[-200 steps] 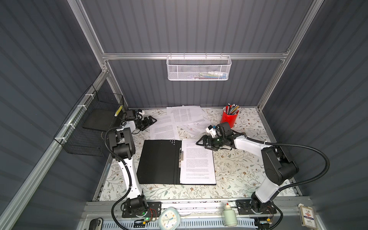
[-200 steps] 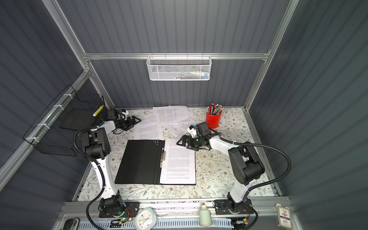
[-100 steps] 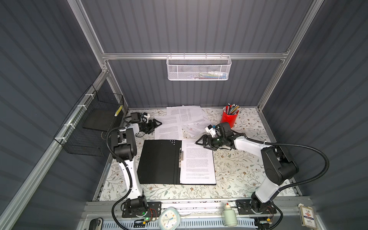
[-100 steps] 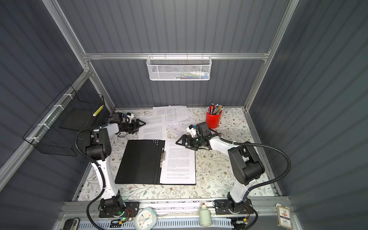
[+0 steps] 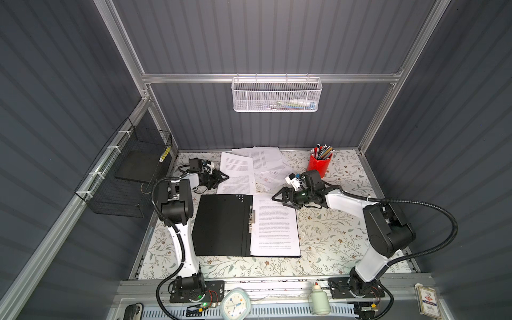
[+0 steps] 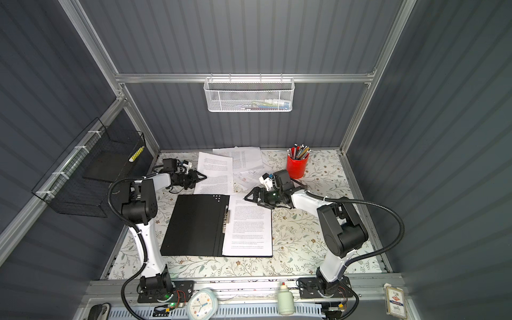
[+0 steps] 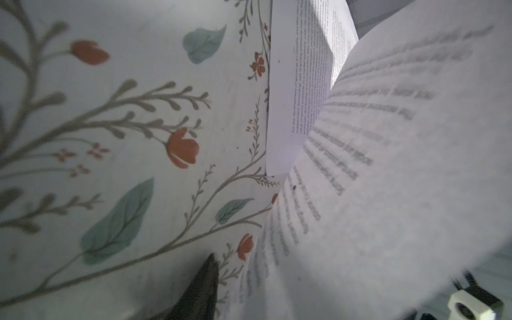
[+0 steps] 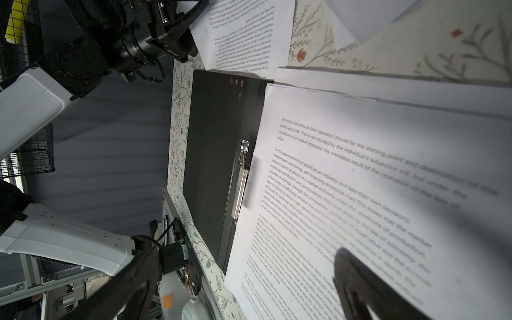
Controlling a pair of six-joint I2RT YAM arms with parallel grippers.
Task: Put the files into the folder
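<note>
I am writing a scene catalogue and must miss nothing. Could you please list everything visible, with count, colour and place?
folder: one, black inside, open at table centre.
sheet in folder: one, white, on its right half.
loose sheets: several, white, overlapping behind the folder.
pencil cup: one, red, back right.
mesh basket: one, white, back wall.
wire basket: one, black, left wall.
clock: one, pale, front edge.
bottle: one, pale, front edge.
card box: one, pale, front right.
table: one, floral cover.
left fingers: black, at a loose sheet's edge.
right fingers: black, open, over the folder sheet's far corner.
</note>
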